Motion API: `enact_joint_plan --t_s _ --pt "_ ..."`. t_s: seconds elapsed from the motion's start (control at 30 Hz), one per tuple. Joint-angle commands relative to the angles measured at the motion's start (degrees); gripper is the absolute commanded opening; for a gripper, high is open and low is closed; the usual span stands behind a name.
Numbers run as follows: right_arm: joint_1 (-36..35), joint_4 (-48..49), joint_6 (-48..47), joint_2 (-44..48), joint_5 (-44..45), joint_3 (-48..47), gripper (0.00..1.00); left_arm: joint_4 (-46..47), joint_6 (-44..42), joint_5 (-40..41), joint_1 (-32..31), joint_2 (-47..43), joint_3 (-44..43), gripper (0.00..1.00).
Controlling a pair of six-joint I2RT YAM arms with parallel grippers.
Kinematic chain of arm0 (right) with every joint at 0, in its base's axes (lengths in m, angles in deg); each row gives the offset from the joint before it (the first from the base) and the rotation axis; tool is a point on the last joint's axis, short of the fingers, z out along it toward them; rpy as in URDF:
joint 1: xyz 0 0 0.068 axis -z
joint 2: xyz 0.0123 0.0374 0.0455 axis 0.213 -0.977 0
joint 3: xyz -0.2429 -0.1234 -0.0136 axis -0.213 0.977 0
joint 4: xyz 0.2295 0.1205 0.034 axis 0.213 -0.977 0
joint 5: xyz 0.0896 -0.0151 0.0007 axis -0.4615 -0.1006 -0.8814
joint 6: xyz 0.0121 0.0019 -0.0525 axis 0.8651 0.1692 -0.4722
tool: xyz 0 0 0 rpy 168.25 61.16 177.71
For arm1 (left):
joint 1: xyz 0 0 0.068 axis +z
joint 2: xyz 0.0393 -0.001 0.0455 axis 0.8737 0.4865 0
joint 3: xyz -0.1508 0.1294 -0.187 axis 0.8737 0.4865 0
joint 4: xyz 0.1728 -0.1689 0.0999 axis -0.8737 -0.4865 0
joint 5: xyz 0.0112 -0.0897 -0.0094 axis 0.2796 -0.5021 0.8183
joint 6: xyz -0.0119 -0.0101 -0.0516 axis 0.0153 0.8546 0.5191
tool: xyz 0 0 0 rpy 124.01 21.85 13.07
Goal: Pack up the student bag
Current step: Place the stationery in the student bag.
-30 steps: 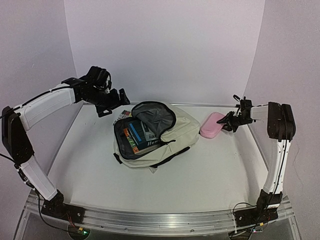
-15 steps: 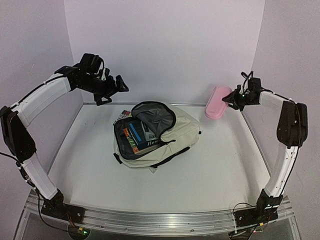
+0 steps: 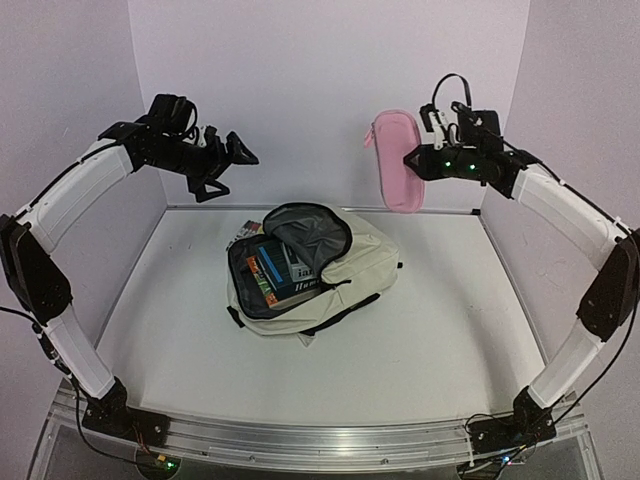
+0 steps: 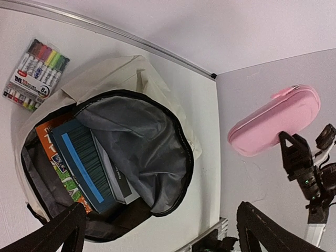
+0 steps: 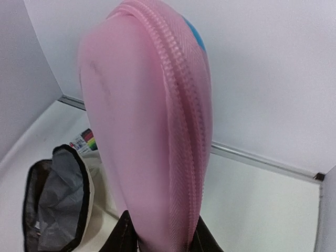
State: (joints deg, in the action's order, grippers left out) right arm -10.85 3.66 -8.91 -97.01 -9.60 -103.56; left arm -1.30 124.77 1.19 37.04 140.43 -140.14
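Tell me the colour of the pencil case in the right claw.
The pencil case is pink, zipper included; the right wrist view shows it best.

My right claw (image 3: 412,160) grips the pink pencil case (image 3: 393,150) high over the desk's (image 3: 430,330) right half, about mid-depth (ample room behind). Open air lies between the case and the student bag (image 3: 350,265) below. The bag lies mid-desk, nearer the far edge, with its mouth gaping. Books (image 3: 275,268) fill the mouth's left part, and the dark-lined flap (image 3: 312,235) stands over its far side. A marker pack (image 4: 35,73) lies just beside the bag toward the far-left corner. My left claw (image 3: 225,172), jaws spread, hangs high over the desk's left half, about mid-depth. Bare desk runs along the near and right edges.
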Motion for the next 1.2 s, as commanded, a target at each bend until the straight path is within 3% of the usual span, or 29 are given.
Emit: enact_joint_plan --t_s 0.0,0.2,0.5,0.87,1.17 --pt "-5.9 10.7 -17.0 1.6 19.9 2.4 0.0 6.8 7.3 -7.0 1.0 -2.8 0.3 1.0" --pt "-13.6 28.4 -34.0 0.4 30.8 6.2 0.0 19.3 19.6 -15.3 2.3 -2.7 2.9 1.0" --pt "-20.4 54.8 -58.4 -2.3 32.5 14.5 0.0 38.8 36.5 -21.9 2.1 -0.9 6.6 1.0" --pt "-25.3 66.7 -73.8 -6.5 30.3 18.5 0.0 41.8 38.6 -28.4 -0.4 3.9 3.6 0.98" --pt "-26.8 72.2 -81.1 -11.4 29.9 17.8 0.0 43.3 40.5 -32.1 -1.0 6.3 4.5 0.83"
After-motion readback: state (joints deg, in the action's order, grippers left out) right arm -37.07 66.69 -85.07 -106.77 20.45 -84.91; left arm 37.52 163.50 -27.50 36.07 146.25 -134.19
